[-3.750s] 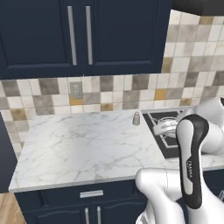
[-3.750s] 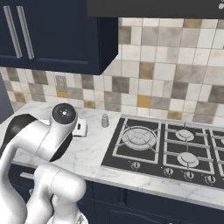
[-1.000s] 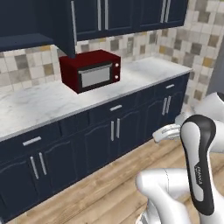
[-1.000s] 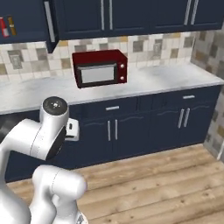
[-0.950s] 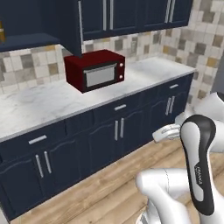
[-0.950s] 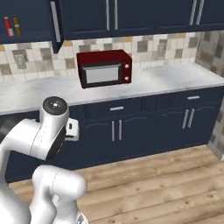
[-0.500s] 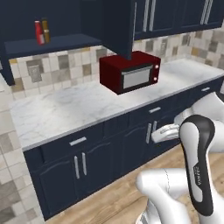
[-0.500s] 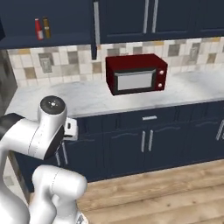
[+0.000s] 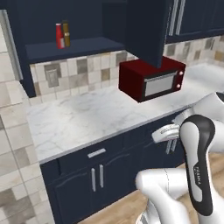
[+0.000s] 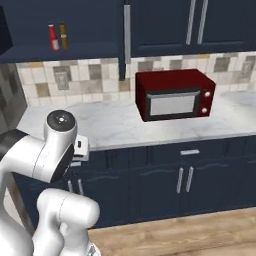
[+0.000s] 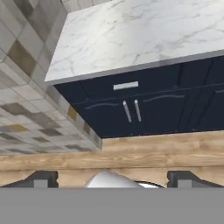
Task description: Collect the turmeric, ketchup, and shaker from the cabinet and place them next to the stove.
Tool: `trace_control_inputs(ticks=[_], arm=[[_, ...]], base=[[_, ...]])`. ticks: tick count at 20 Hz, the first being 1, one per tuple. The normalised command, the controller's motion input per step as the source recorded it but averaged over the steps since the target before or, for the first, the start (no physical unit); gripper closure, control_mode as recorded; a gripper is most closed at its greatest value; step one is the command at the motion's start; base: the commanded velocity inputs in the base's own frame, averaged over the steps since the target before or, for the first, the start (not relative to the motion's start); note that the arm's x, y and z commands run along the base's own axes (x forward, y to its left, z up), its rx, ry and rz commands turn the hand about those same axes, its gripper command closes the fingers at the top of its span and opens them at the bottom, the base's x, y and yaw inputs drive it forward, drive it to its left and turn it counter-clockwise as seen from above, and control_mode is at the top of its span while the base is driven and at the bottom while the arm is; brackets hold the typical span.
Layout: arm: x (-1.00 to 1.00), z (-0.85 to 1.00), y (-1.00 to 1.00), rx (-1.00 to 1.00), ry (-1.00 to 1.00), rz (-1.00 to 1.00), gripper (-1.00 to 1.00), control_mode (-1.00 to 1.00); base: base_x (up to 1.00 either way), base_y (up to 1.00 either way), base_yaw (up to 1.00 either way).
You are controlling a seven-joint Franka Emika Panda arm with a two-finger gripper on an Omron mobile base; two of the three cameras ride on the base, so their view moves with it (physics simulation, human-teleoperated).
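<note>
We see the ketchup (image 9: 58, 36) beside the turmeric (image 9: 66, 33) on the open cabinet (image 9: 74, 47) shelf; our gripper (image 11: 112, 177) has fingers spread wide w/ nothing between, above the wood floor (image 11: 175, 151).

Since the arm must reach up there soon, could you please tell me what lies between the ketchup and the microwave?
In the left base view, cabinet shelf, tiled backsplash and a navy wall-cabinet panel separate the ketchup from the microwave.

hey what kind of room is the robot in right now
A home kitchen, rendered in simulation by the look of it. A red microwave sits on a marble counter above navy base cabinets, with a tiled backsplash behind. An open wall cabinet holds a ketchup bottle.
</note>
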Motion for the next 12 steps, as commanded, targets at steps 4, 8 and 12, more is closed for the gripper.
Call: trace_control_inputs(ticks=[4, 8, 12], arm=[[0.0, 0.0, 0.0, 0.0, 0.0, 0.0, -1.0, 1.0], [0.0, 0.0, 0.0, 0.0, 0.0, 0.0, -1.0, 1.0], [0.0, 0.0, 0.0, 0.0, 0.0, 0.0, -1.0, 1.0]], base=[[0.6, 0.16, 0.29], [0.58, 0.01, 0.28], [0.63, 0.0, 0.31]])
